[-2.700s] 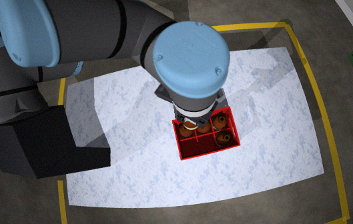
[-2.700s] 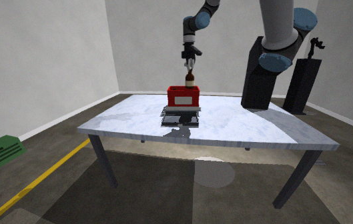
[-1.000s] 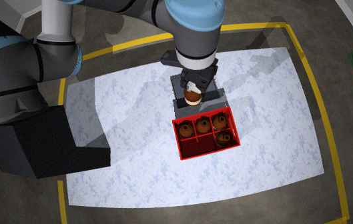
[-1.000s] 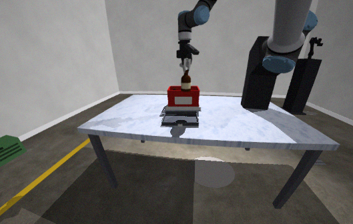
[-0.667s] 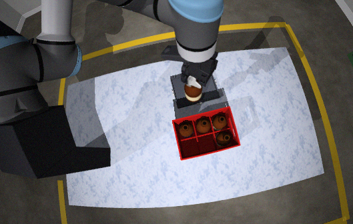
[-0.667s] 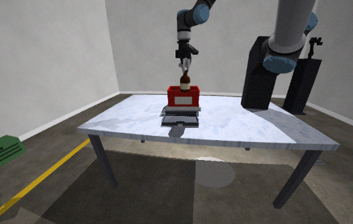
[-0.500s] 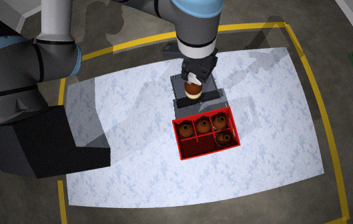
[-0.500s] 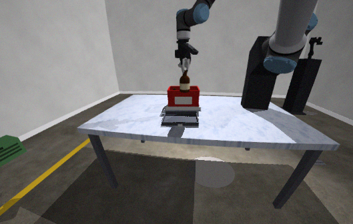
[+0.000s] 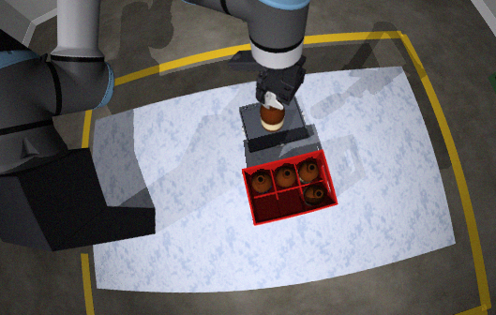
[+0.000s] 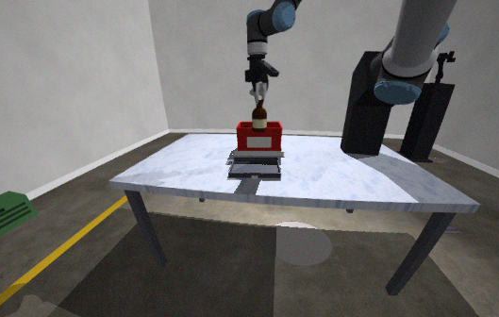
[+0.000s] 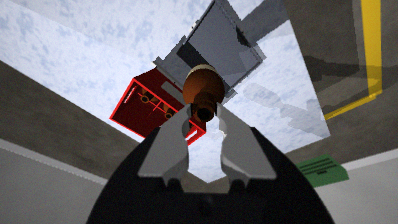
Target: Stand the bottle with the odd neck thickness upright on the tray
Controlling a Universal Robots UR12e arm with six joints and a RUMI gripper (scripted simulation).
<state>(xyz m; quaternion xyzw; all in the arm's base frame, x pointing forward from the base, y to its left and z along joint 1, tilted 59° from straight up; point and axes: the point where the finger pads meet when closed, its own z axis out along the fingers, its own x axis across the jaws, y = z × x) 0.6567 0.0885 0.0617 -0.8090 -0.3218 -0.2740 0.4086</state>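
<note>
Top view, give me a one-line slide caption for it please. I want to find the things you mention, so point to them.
The claw (image 9: 273, 99) (image 10: 259, 96) (image 11: 203, 103) grips a brown bottle (image 9: 272, 115) (image 10: 259, 114) (image 11: 202, 86) by its neck, with four more in the red crate (image 9: 294, 214) (image 10: 274, 143) (image 11: 121, 105).

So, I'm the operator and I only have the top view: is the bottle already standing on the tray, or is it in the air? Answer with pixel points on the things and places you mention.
Observer: In the air. The exterior view shows a gap between the base of the bottle (image 9: 272, 115) (image 10: 259, 115) (image 11: 202, 87) and the tray (image 9: 250, 118) (image 10: 256, 167) (image 11: 215, 37).
Operator: The claw (image 9: 272, 99) (image 10: 259, 99) (image 11: 203, 103) hides the top of it from me. Where is it gripped?
Observer: By the neck (image 10: 260, 104) (image 11: 204, 99); the wrist view shows a finger on each side of it, close to the opening.
Operator: Anything on the crate wall facing the tray?
Observer: Yes, the exterior view shows a pale rectangular patch (image 10: 258, 141) on that red wall.
</note>
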